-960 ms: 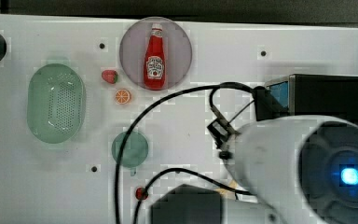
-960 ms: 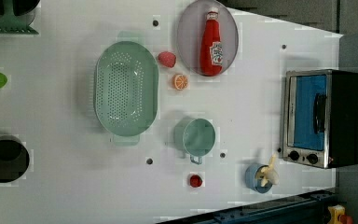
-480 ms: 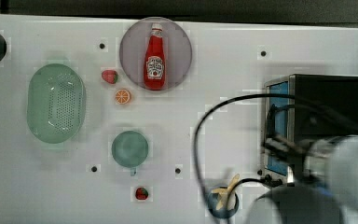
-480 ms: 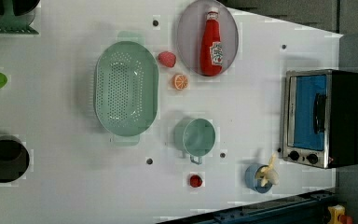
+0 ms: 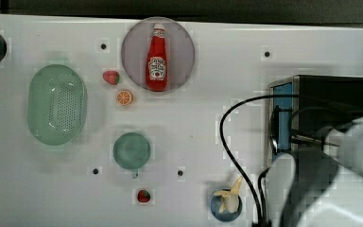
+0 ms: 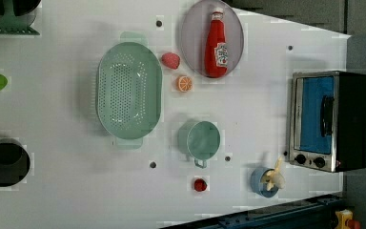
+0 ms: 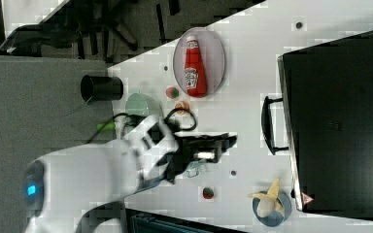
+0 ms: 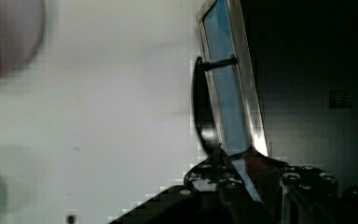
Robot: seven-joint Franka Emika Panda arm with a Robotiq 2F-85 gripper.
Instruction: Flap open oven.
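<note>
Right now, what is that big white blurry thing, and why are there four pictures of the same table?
The white thing is a robot arm. The black part at its end is the gripper, its hand. Nothing seems to be in it.

Four cameras look at one white table. The top, left and right views stand off the arm. The wrist view rides on the arm, so it sees up close.

On the table sit a black oven with a blue door, shut, and a bar handle. There is also a ketchup bottle on a plate, a green colander, a green cup, an orange slice, two strawberries and a banana in a blue bowl.

The arm reaches toward the oven.
</note>
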